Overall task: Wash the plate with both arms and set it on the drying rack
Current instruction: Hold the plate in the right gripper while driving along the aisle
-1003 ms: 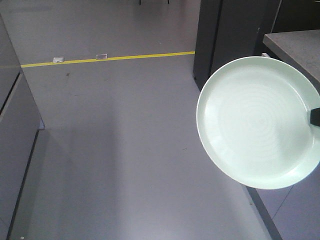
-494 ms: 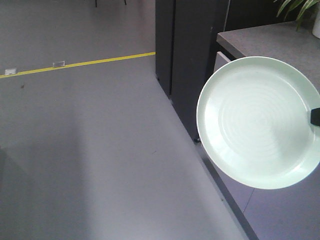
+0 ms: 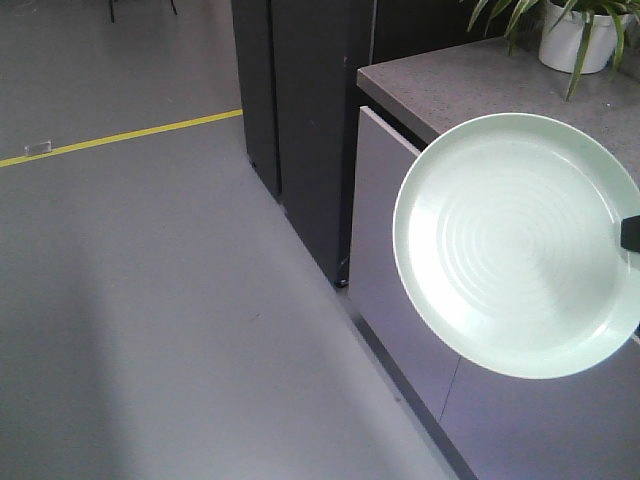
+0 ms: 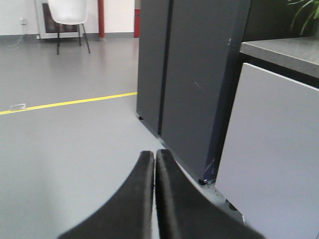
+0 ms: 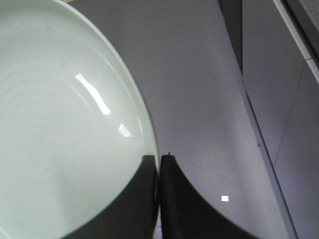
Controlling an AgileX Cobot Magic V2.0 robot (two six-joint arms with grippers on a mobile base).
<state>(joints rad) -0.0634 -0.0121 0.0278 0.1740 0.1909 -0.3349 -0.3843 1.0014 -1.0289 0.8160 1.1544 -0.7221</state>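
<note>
The pale mint-green plate (image 3: pixel 515 245) hangs in the air at the right of the front view, its ringed inner face toward the camera. My right gripper (image 5: pixel 159 158) is shut on the plate (image 5: pixel 65 124) at its rim, one finger on the inner face and one behind it. Only a black tip of that gripper (image 3: pixel 630 233) shows at the front view's right edge. My left gripper (image 4: pixel 155 153) is shut with nothing between its fingers, held above the grey floor. The drying rack is out of view.
A grey stone counter (image 3: pixel 470 75) over pale cabinet fronts (image 3: pixel 385 240) runs along the right, with a potted plant (image 3: pixel 570 30) at its back. A tall dark cabinet (image 3: pixel 300 110) stands beside it. A yellow floor line (image 3: pixel 120 135) crosses the grey floor; a white chair (image 4: pixel 67 15) stands far off.
The whole scene has slid left in the front view: the dark cabinet and counter have come further into view and the plant has appeared. The plate keeps its place in the frame.
</note>
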